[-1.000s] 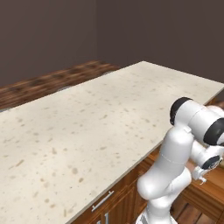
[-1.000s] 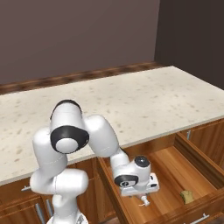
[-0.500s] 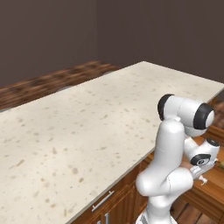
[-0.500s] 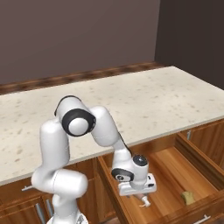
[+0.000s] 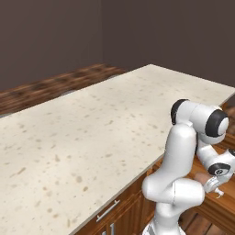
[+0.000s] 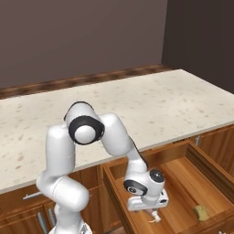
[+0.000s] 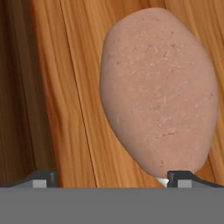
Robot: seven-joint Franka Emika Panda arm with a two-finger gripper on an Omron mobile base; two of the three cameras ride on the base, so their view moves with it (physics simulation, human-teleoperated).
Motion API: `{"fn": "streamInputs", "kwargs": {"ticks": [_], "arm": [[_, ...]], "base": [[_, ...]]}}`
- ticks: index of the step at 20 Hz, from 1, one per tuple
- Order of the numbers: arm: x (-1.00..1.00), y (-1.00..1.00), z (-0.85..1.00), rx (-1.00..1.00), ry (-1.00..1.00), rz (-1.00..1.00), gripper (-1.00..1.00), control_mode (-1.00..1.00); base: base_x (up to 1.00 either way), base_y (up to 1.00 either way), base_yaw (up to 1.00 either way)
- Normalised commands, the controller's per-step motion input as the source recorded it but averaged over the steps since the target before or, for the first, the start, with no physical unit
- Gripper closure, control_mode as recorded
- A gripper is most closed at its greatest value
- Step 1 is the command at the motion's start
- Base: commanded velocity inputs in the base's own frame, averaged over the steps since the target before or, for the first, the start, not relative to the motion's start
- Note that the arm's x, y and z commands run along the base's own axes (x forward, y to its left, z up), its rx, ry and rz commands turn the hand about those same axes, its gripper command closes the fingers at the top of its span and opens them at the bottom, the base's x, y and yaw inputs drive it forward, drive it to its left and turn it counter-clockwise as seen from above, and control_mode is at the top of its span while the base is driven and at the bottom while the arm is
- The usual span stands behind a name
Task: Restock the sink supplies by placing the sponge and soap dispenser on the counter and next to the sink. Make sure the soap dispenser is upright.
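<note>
the soap dispenser (image 7: 158,94) in the open drawer (image 6: 183,176) is being approached by the wide-open gripper (image 6: 147,211); next, the jaws are to be shifted toward 2 o'clock to straddle it.

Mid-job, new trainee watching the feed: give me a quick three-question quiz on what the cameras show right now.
1. True or false: the gripper is shut on the soap dispenser.
2. Where does the sponge lie? A) on the counter B) in the open drawer C) on the floor
3. Fill in: in the hand view, the soap dispenser lies on a ____ surface.

Key: 1. false, the jaws stand open, with the bottle just ahead of the fingertips. 2. B. 3. wooden.
</note>
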Motion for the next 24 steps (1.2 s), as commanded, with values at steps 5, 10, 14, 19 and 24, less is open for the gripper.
{"fn": "streamInputs", "kwargs": {"ticks": [5,10,14,19,24], "arm": [[0.01,-0.09,-0.07,0.00,0.01,0.02,-1.00,-1.00],[0.01,-0.35,0.18,0.00,-0.04,0.06,-1.00,-1.00],[0.00,-0.28,0.25,0.00,0.00,0.02,-1.00,-1.00],[0.03,-0.21,-0.04,0.00,0.01,0.03,-1.00,-1.00],[0.07,-0.25,-0.15,0.00,0.02,0.07,-1.00,-1.00]], "base": [[0.00,0.00,0.00],[0.00,0.00,0.00],[0.00,0.00,0.00],[0.00,0.00,0.00],[0.00,0.00,0.00]]}}
